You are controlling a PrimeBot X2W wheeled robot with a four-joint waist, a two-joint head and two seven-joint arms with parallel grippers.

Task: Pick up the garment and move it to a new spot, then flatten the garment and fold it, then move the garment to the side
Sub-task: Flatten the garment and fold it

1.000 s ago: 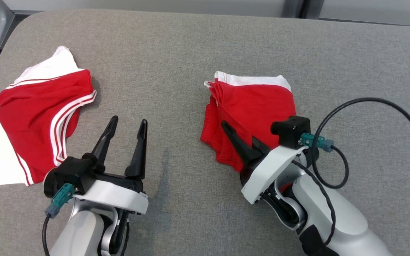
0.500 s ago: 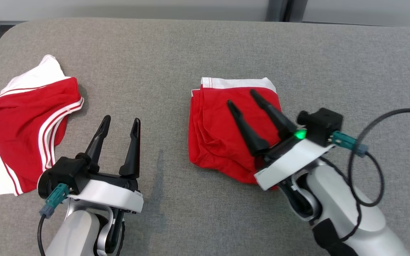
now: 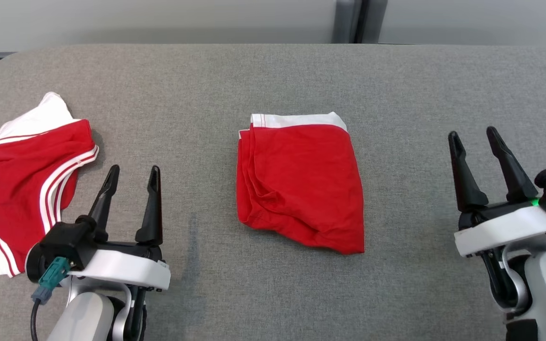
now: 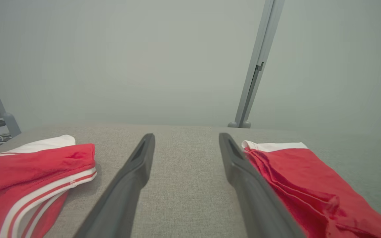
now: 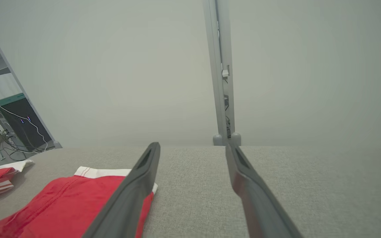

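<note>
striped red-white garment (image 3: 22, 166): table (image 3: 273, 76) left | grey post (image 3: 347, 21): behind

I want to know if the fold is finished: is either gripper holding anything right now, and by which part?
Nothing is held. The left gripper and the right gripper are both open, and the folded red garment lies untouched between them.

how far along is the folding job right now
Done: the red garment lies folded compactly on the grey table. In hand: nothing; the left end effector and right end effector are both open, clear of the cloth. Left: moving it to the side. The red-and-white striped garment at the left is unfolded.
</note>
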